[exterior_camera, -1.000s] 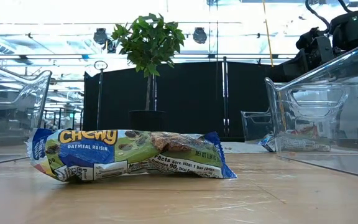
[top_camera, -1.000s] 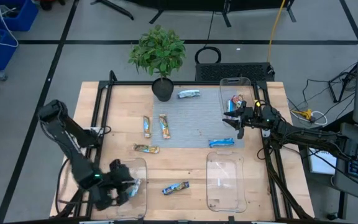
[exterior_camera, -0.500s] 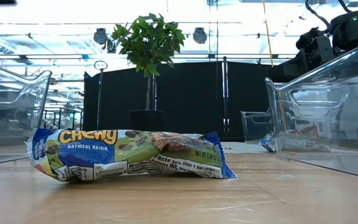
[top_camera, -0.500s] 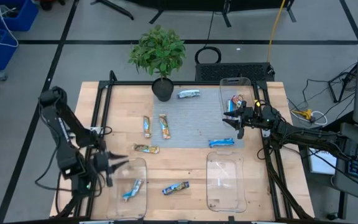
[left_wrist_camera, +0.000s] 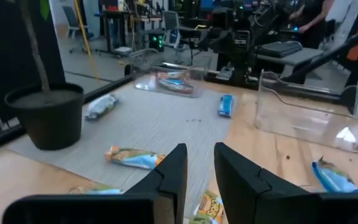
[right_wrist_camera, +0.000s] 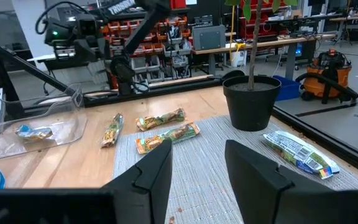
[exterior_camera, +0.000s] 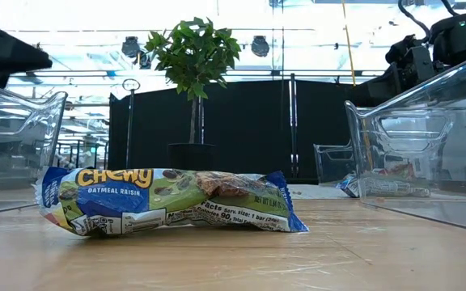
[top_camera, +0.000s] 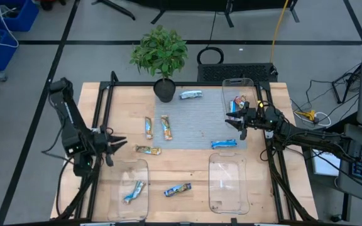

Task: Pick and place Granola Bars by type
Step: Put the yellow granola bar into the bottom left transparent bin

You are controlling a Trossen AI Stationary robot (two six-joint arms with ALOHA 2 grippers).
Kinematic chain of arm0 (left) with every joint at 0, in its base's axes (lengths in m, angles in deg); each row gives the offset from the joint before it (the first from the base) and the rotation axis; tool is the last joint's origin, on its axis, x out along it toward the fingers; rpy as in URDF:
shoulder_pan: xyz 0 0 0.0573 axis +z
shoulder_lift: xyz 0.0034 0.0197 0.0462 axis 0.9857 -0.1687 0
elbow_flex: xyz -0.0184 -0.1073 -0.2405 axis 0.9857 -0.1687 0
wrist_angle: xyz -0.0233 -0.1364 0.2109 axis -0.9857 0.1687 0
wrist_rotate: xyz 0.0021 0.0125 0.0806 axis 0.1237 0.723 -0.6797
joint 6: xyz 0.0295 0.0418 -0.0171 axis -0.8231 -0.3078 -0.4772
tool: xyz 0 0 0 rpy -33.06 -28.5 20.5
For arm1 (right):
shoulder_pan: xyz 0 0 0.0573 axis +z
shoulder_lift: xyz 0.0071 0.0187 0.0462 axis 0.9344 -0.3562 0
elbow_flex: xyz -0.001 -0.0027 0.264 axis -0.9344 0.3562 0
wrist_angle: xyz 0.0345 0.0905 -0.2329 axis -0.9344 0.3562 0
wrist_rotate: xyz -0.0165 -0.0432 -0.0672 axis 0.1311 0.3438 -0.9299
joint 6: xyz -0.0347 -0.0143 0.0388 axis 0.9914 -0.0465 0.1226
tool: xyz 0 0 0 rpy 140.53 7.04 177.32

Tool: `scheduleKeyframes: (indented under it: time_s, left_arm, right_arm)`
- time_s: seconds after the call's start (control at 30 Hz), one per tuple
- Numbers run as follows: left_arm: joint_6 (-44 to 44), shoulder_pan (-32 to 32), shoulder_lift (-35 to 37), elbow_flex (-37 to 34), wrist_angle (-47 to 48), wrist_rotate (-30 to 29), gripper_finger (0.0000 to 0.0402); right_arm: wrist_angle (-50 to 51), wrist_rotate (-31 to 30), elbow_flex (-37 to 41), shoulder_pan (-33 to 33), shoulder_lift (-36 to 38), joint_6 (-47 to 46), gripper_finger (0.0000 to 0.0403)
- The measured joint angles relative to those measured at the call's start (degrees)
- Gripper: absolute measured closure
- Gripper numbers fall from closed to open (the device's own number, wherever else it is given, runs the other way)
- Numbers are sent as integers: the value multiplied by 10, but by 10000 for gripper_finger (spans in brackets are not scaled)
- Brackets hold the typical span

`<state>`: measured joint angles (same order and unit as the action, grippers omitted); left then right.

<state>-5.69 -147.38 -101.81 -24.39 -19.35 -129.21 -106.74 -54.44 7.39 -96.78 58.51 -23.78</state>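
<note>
The left arm rises from its base at the desk's (top_camera: 93, 94) left edge, folds at a raised elbow near the far-left corner, and reaches back toward the near side along that edge. Its left hand (top_camera: 113, 145) hangs over the left part of the desk, pointing toward the middle, with its two dark fingers (left_wrist_camera: 169, 177) parted and nothing between them.

The right arm stretches in low from the right side, lying across the desk's right edge. Its right hand (top_camera: 238, 120) points toward the middle, fingers (right_wrist_camera: 151, 171) spread apart and empty.
</note>
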Motion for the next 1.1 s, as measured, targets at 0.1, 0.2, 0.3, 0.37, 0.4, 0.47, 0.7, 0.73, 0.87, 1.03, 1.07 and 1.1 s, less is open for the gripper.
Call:
scheduleKeyframes:
  time_s: [0.1, 0.2, 0.3, 0.37, 0.4, 0.47, 0.7, 0.73, 0.87, 1.03, 1.07, 1.1]
  left_arm:
    - [-27, 0, 49, -23, -37, 2, 330]
    - [-159, 0, 76, -47, -169, 28, 362]
    - [-359, 13, 83, -77, -367, 99, 394]
    - [-501, 34, 82, -103, -502, 182, 393]
    - [-563, 48, 82, -116, -562, 223, 390]
    - [-652, 79, 82, -137, -643, 282, 384]
    - [-681, 219, 107, -179, -659, 387, 395]
    - [-681, 237, 114, -180, -652, 397, 392]
    - [-683, 306, 145, -180, -625, 430, 380]
    - [-692, 403, 183, -180, -575, 479, 396]
    - [-690, 425, 190, -180, -569, 498, 397]
    - [-689, 448, 196, -180, -562, 522, 397]
  right_arm:
    - [-5, -13, 0, 0, 0, 1, 264]
    - [-4, -13, 0, 0, 0, 1, 264]
    - [-5, -13, 0, 0, 0, 2, 264]
    - [-6, -13, 0, 0, 0, 4, 264]
    - [-7, -13, 0, 0, 0, 5, 264]
    - [-7, -13, 0, 0, 0, 5, 264]
    - [-7, -13, 0, 0, 0, 5, 264]
    - [-7, -13, 0, 0, 0, 5, 264]
    - [-7, -13, 0, 0, 0, 1, 264]
    - [-6, -12, 0, 0, 0, -1, 264]
    - [-6, -12, 0, 0, 0, -1, 264]
    - [-6, -11, 0, 0, 0, -1, 264]
